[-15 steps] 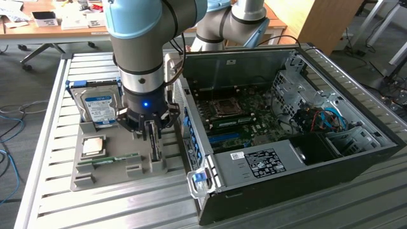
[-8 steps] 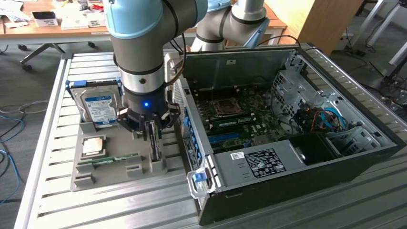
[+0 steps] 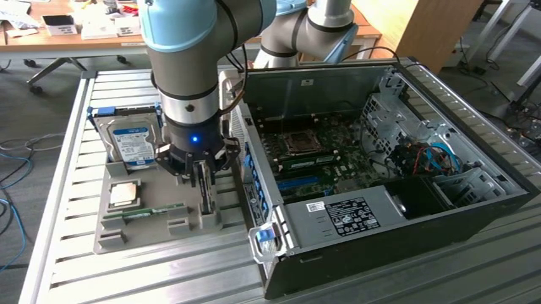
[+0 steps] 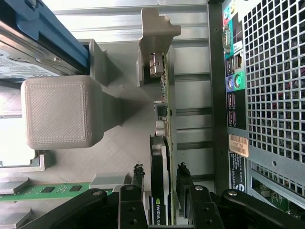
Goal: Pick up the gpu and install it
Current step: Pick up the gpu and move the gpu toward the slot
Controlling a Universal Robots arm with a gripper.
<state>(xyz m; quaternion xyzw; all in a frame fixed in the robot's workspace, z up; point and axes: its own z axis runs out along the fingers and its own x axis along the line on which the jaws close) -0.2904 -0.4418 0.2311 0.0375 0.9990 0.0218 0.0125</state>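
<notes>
The gpu (image 4: 159, 143) is seen standing on edge in a slot of the grey tray (image 3: 110, 244) on the counter (image 3: 127, 278), just beside the open computer case (image 3: 473, 209); its long axis is laid along the slot, parallel to the case's ported rear panel. The hand (image 4: 160, 177) is set directly above it, part open, with the fingers (image 4: 138, 177) straddling the card; a narrow gap is left at each face, so nothing is judged gripped yet.
</notes>
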